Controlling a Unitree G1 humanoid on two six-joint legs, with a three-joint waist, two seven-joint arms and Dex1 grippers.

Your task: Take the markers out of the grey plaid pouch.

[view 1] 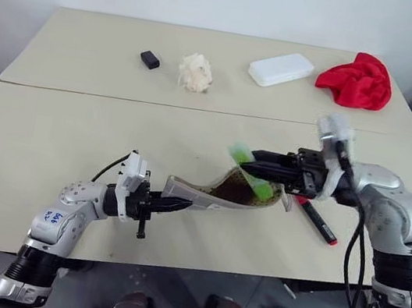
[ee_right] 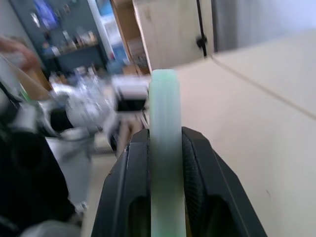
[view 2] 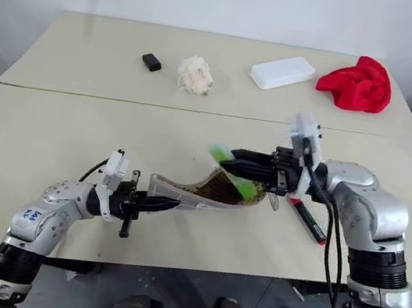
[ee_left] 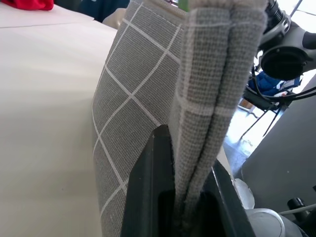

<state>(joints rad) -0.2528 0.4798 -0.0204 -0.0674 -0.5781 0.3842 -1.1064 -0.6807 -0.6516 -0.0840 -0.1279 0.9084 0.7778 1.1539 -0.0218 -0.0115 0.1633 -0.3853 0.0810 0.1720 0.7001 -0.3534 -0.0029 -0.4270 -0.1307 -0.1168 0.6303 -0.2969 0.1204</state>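
Two pale tabletops (view 1: pixel 49 144) butt together in front of us, and we work over the nearer one. On the far one lie a red cloth (view 1: pixel 357 80), a white rectangular case (view 1: pixel 281 69), a crumpled white wad (view 1: pixel 196 72) and a small black block (view 1: pixel 150 59), all well apart from our work.

Next in size is the grey plaid pouch (view 1: pixel 219 192). It hangs just above the near tabletop between our arms, sagging in a curve with its open mouth turned up and its dark lining showing. Our left gripper (view 1: pixel 174 205) is clenched on the pouch's left end; in the left wrist view the black fingers (ee_left: pixel 153 197) pinch the doubled grid fabric.

Our right gripper (view 2: pixel 229 156) grasps a green marker (view 2: pixel 235 176), its fingers closed on the barrel. The marker slants across the mouth of the pouch, its upper end above the rim and its lower end against the lining. A red marker (view 1: pixel 319 223) already lies on the tabletop just right of the pouch.

We judge that we are mid-extraction of the green marker, with one marker out. The next move calls for lifting it fully clear of the rim, carrying it aside, setting it down near the red one, and keeping the left grip firm so the mouth stays open.
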